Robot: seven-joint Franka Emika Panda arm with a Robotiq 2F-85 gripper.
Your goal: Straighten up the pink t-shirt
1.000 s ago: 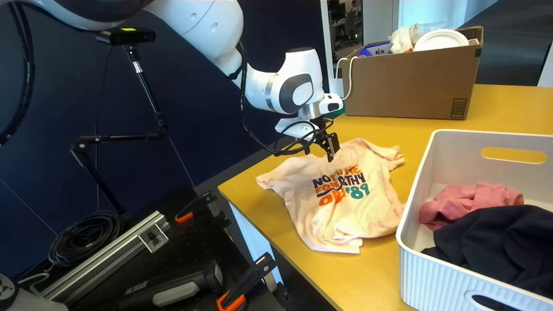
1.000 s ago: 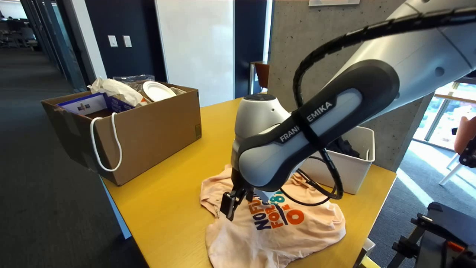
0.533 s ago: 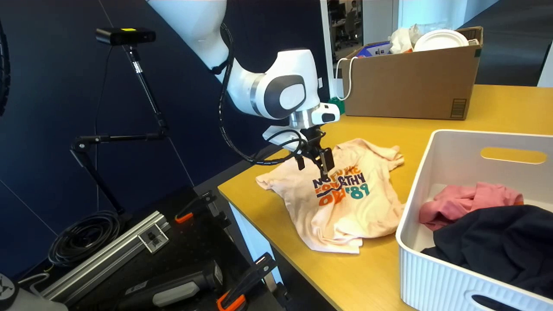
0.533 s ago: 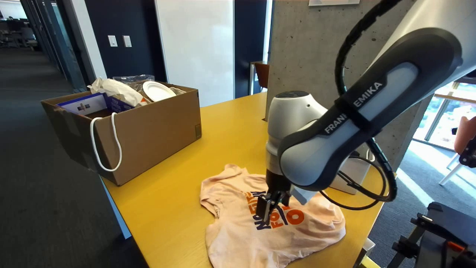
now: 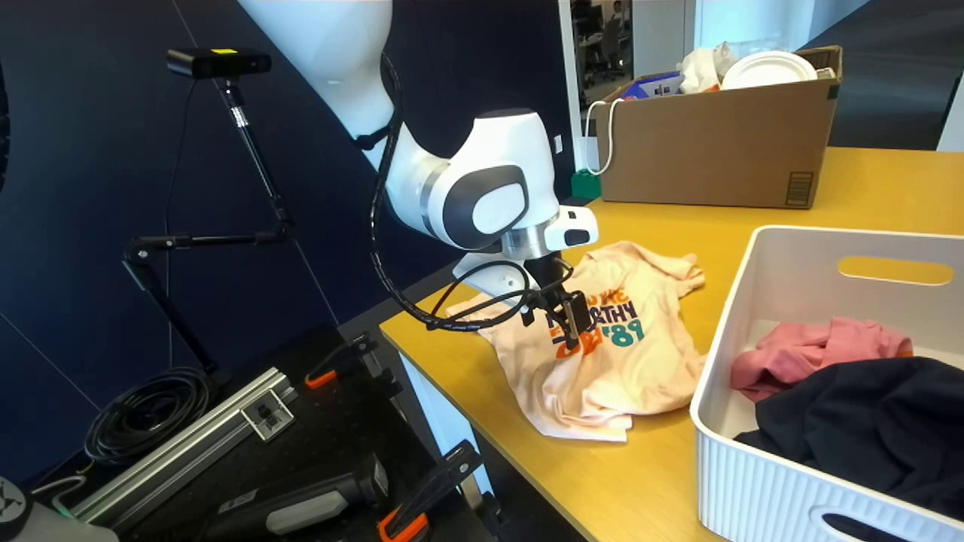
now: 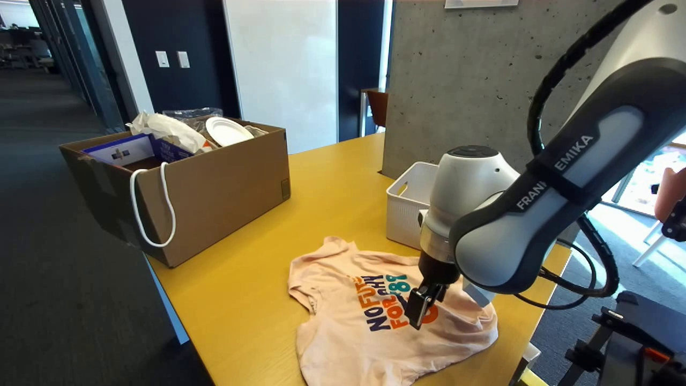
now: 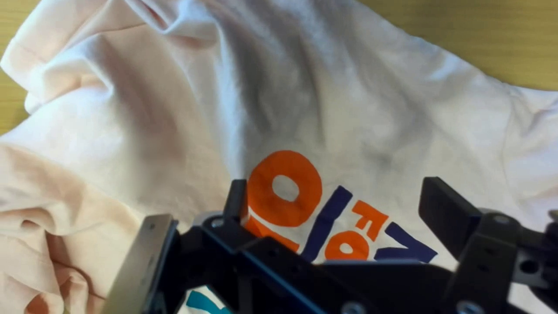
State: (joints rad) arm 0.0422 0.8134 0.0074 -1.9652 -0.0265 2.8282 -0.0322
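Jaws spread wide, the end effector (image 7: 335,194) is over the shirt (image 7: 279,113); the wrist view alone shows its soft folds close up, at eleven o'clock. The shirt lies rumpled on the worktop (image 5: 648,482). In an exterior view, a ribbed bin (image 5: 753,489) at its three o'clock shows crumpled rose cloth (image 5: 821,350) and black cloth (image 5: 866,425); in an exterior view, the arm (image 6: 536,193) partly hides that bin.

"NO", "FOR", "89" on t-shirt (image 6: 370,311), "FRAN… EMIKA" on arm (image 6: 536,209)

The t-shirt (image 5: 621,365) lies on the table (image 5: 648,478) beside the bin (image 5: 761,489).
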